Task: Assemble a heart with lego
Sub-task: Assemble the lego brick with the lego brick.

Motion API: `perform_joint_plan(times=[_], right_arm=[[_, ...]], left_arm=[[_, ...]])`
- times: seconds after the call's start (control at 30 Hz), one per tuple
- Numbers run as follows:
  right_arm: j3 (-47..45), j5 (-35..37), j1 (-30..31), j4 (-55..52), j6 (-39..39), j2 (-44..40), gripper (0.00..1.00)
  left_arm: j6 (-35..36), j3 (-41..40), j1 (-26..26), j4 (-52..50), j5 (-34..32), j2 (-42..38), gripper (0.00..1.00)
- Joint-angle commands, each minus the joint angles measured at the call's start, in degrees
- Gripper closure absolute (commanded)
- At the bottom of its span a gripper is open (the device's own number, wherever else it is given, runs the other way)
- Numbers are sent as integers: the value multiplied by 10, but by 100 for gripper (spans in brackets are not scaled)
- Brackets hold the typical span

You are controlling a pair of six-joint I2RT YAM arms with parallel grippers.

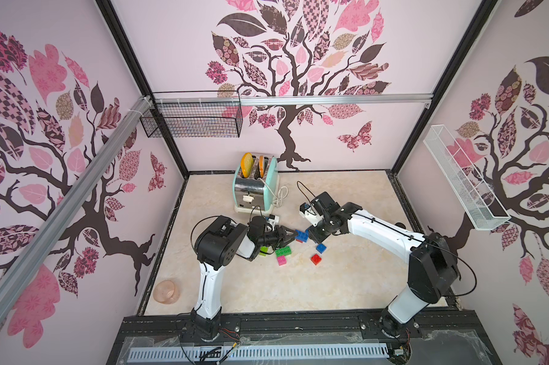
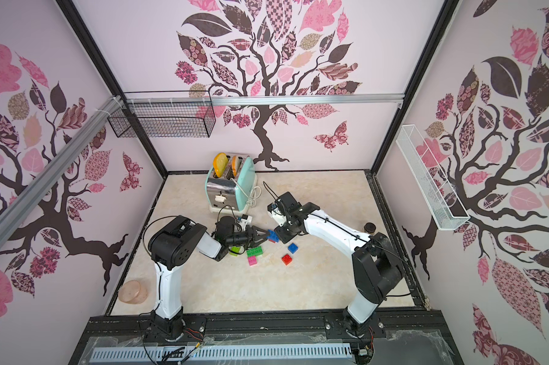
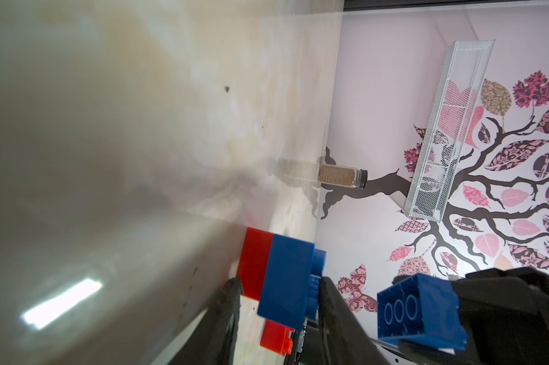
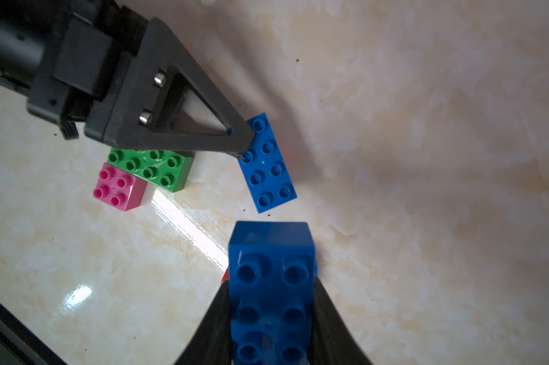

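- While the right claw (image 4: pixel 271 282) is clamped on a long blue brick (image 4: pixel 271 316), studs up, it sits just right of the build, probably ready to press on.
- Left claw (image 1: pixel 289 236) brackets the blue-on-red stack (image 3: pixel 282 262) mid-desk, likely steadying it; whether it squeezes, I cannot tell.
- Near-left lie the green brick (image 4: pixel 153 170) and pink brick (image 4: pixel 118 186), unjoined.

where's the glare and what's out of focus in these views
Left wrist view: the near table is a soft blur carrying one bright glare streak, while the far jar is sharp. Right wrist view: a glare band crosses the table between the pink brick and the nearest blue brick, which is slightly soft. Both top views: even light, sharp, with wide-angle stretch toward the edges.
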Motion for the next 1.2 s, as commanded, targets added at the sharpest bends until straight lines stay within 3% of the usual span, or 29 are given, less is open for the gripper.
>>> perform_joint_plan(times=[0.0, 0.43, 0.47, 0.63, 1.17], right_arm=[[38, -15, 3, -20, -26, 30, 68], [134, -43, -8, -59, -134, 106, 68], [142, -44, -8, -62, -142, 113, 68], [171, -50, -10, -74, -177, 145, 68], [217, -70, -10, -91, -252, 199, 68]], left_arm=[[0, -7, -2, 13, -3, -6, 50], [-12, -11, 24, 8, -4, -37, 31], [-14, -15, 29, 10, -5, -40, 24], [-20, -25, 47, 24, 1, -53, 14], [-31, -5, 44, 55, 36, -51, 12]])
